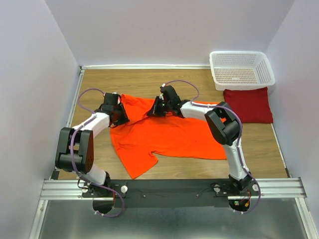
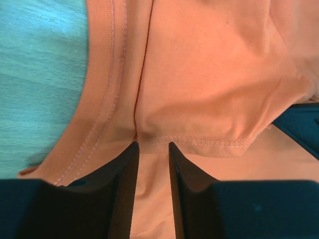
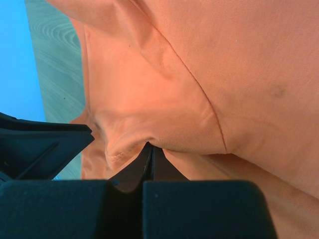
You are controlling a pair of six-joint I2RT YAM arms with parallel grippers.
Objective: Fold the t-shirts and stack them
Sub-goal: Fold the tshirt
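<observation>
The orange shirt [image 1: 167, 135] lies spread and rumpled on the table [image 1: 199, 167], mid-way between the arms. The right gripper [image 3: 149, 147] is clenched on a pinch of its cloth near a seam. The left gripper [image 2: 153, 145] sits by the ribbed collar, fingers [image 2: 124, 184] slightly parted with cloth showing in the gap. The white mesh basket [image 1: 241, 69] stands in the far right corner. The folded maroon shirt [image 1: 248, 104] lies outside it, just in front, on the table.
</observation>
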